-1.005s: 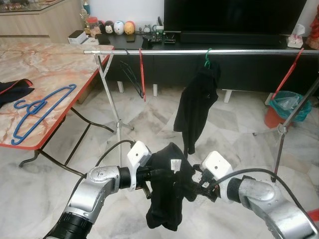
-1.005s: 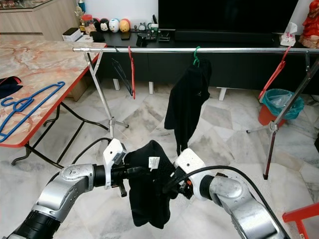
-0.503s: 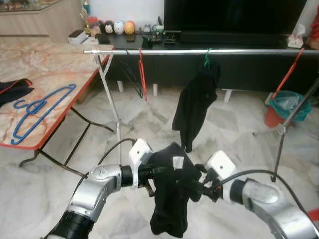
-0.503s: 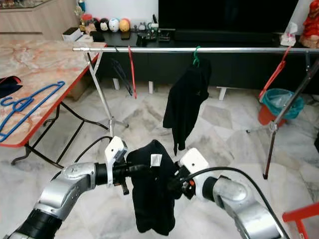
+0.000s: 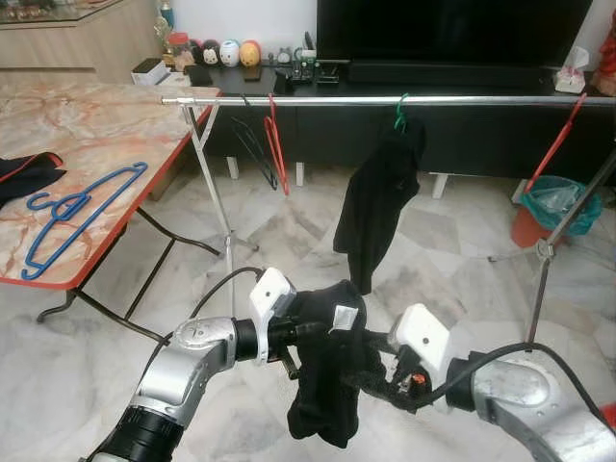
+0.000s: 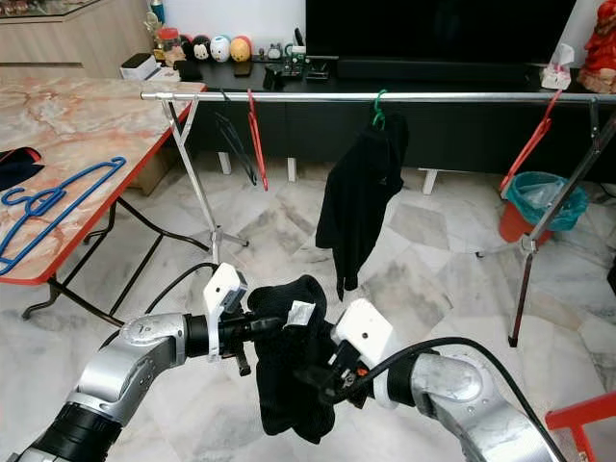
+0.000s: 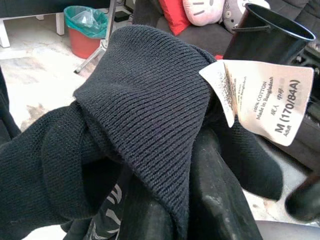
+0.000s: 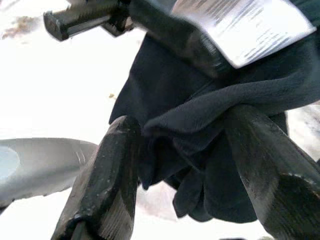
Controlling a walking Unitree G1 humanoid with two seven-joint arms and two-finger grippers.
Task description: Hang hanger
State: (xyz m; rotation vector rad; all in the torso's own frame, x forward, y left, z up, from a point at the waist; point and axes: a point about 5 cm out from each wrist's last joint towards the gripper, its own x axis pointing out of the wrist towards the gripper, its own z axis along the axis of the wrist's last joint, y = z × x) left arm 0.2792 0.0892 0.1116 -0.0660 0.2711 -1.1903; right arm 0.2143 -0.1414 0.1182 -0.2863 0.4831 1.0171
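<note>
Drawn back and slightly higher than a second ago: right gripper (image 6: 313, 371), fingers apart around a fold of the black garment (image 5: 327, 371), cloth bunched between them. Held up in front of the robot, above the marble floor (image 5: 77, 375), collar pinched tight in the left gripper (image 5: 303, 332). Readable on the white label (image 7: 260, 102): "100% COTTON", "Made in Bangladesh", "M (170/84A)". Ahead, a metal rail (image 5: 385, 99) bearing a red hanger (image 5: 276, 144) and a second black garment on a green hanger (image 5: 400, 114). On the table (image 5: 96, 125), a blue hanger (image 5: 77, 212).
</note>
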